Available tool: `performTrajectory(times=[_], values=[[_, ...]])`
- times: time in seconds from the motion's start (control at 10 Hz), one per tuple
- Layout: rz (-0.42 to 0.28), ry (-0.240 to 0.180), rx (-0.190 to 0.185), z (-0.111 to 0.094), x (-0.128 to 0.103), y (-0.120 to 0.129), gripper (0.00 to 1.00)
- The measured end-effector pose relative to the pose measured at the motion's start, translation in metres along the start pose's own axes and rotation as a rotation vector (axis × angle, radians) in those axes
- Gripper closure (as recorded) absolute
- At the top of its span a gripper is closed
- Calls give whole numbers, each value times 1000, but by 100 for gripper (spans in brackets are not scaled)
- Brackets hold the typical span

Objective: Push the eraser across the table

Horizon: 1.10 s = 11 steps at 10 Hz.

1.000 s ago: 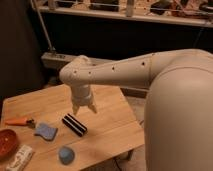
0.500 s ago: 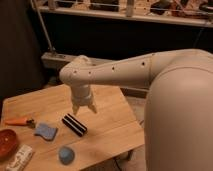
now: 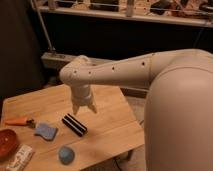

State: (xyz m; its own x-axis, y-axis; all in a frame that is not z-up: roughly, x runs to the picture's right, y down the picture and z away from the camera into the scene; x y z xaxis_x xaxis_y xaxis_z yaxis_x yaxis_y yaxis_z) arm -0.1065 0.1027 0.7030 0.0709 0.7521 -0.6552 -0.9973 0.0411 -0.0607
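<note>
Gripper (image 3: 84, 110) is hanging fingers-down over the middle of the table (image 3: 112, 122), at the end of a pale arm (image 3: 115, 72) that is reaching in from the right; at the table's left edge a reddish-brown bowl (image 3: 6, 142) is sitting, partly cut off by the frame, and whatever is lying inside it is not showing; the gripper's two fingers are standing spread apart with nothing between them; they are hovering just behind the eraser (image 3: 74, 124), and neither tip is touching it; the eraser is lying flat on the wood, slanting from far-left to near-right, just in front of the gripper; to its left a flat blue piece (image 3: 45, 131) is resting near an orange-handled tool (image 3: 17, 121); nearer the front edge a rounded blue lump (image 3: 66, 154) is sitting, with a white packet (image 3: 20, 157) lying beside the bowl at the near-left corner; to the right of the eraser bare planks are running out to the table's right edge and near-right corner, and more bare wood is stretching behind the gripper toward the far edge.
</note>
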Motion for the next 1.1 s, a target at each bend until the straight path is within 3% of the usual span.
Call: performTrajectory(times=[0.9, 1.0, 1.1], values=[[0, 4, 1, 2, 1, 0, 35], [4, 21, 6, 9, 6, -1, 35], [13, 70, 26, 31, 21, -1, 35]])
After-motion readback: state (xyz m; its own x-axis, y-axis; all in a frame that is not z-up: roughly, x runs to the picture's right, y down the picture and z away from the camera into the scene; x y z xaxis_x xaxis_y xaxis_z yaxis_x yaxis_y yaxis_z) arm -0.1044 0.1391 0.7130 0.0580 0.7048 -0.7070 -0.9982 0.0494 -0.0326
